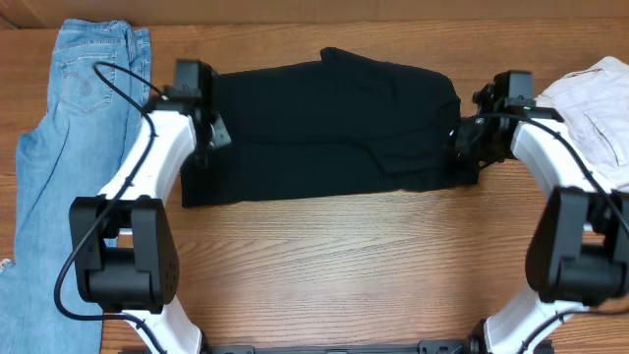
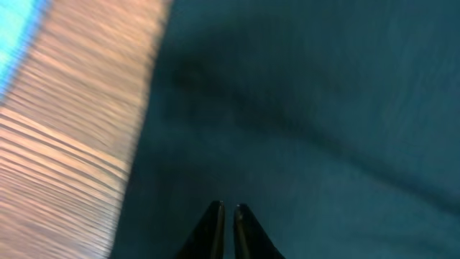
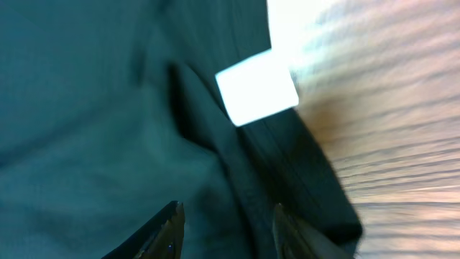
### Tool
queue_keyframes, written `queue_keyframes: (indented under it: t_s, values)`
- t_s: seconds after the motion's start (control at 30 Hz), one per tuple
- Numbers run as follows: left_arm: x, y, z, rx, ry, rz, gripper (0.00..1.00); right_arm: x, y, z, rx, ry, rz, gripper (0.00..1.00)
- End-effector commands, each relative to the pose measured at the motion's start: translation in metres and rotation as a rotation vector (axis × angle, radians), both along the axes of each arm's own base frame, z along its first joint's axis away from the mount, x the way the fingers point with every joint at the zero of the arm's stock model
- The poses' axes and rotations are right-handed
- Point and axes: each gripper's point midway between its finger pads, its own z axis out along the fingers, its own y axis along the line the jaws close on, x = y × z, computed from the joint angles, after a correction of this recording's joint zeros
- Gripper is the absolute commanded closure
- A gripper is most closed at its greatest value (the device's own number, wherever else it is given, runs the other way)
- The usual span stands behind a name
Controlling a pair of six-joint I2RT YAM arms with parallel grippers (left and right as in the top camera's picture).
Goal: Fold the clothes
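The clothes (image 1: 324,128) lie flat across the far middle of the table (image 1: 344,265), a wide black band running left to right between the two arms, with jeans (image 1: 69,128) off to the left and a beige garment (image 1: 595,108) to the right. The outline looks roughly squared, with a layered edge along the top, so I judge a first fold is likely done. The band is not yet a compact stack, though, so at least one end-to-end fold seems left. The left claw (image 1: 218,133) sits at the left end over the cloth, its tips pressed together with no fabric visibly pinched. The right claw (image 3: 226,223) is spread above the right end, near the white tag (image 3: 256,86), gripping nothing.
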Motion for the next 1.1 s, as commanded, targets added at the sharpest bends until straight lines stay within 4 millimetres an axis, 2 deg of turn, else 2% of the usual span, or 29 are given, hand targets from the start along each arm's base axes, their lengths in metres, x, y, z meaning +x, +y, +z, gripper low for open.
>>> queue_keyframes:
  t_s: [0.0,0.1,0.23,0.4,0.5,0.67,0.8,0.93,1.07]
  values:
    - [-0.018,-0.006,-0.026,-0.024,0.056,-0.023,0.90,-0.012,-0.001,-0.034,-0.002,0.089,-0.003,0.56]
    - [-0.030,-0.005,-0.043,-0.023,0.082,-0.022,0.89,-0.020,0.000,-0.054,0.004,0.149,-0.002,0.57]
    - [-0.044,-0.006,-0.063,-0.031,0.122,-0.025,0.88,-0.038,0.002,-0.067,0.013,0.237,-0.005,0.57]
    - [-0.067,-0.005,-0.086,-0.028,0.204,-0.023,0.88,-0.069,0.005,-0.067,0.026,0.367,-0.007,0.62]
    - [-0.085,-0.003,-0.095,-0.021,0.280,-0.019,0.89,-0.095,0.002,-0.065,0.008,0.480,-0.041,0.62]
    - [-0.130,0.009,-0.093,-0.016,0.462,0.025,0.91,-0.131,0.002,-0.056,-0.004,0.632,-0.057,0.62]
    - [-0.152,0.025,-0.087,0.019,0.549,0.086,0.92,-0.146,0.003,-0.050,0.001,0.698,-0.055,0.63]
    - [-0.164,0.038,-0.084,0.010,0.596,0.120,0.95,-0.162,0.004,-0.043,-0.002,0.768,-0.052,0.65]
    - [-0.159,0.043,-0.084,0.004,0.579,0.089,0.96,-0.161,0.004,-0.042,-0.003,0.764,-0.072,0.69]
